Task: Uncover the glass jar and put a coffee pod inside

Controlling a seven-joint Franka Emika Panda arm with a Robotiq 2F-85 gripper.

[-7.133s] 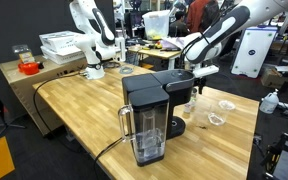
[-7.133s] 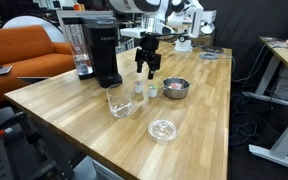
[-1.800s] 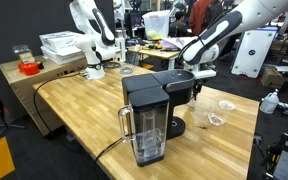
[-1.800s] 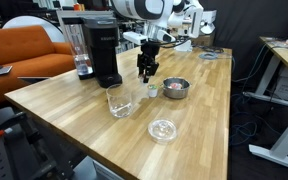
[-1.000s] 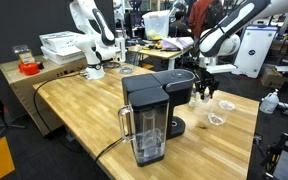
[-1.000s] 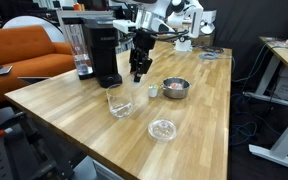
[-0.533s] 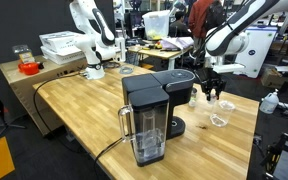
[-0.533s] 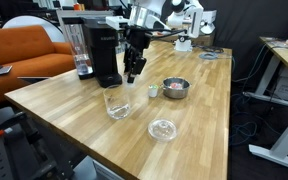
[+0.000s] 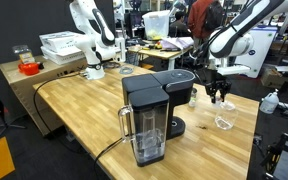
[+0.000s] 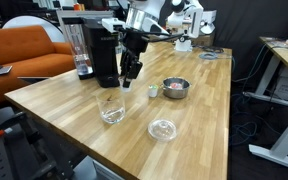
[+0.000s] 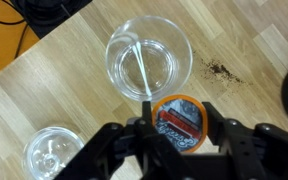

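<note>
While fingers [image 11: 213, 132] clamp coffee pod [image 11: 177, 118], uncovered glass jar [image 11: 147, 58] stands near.

You have nothing legible to go on in any of the views. The nearest thing to text is the lid of the coffee pod [image 11: 177, 122], gripped between the fingers of your gripper [image 11: 176, 132] in the wrist view. It is a dark lid with pale marks inside an orange rim, too blurred to give a word, brand or number. The black coffee machine [image 10: 104, 52], just beside the gripper in an exterior view, is too small and dark for any marking on it to be read.
</note>
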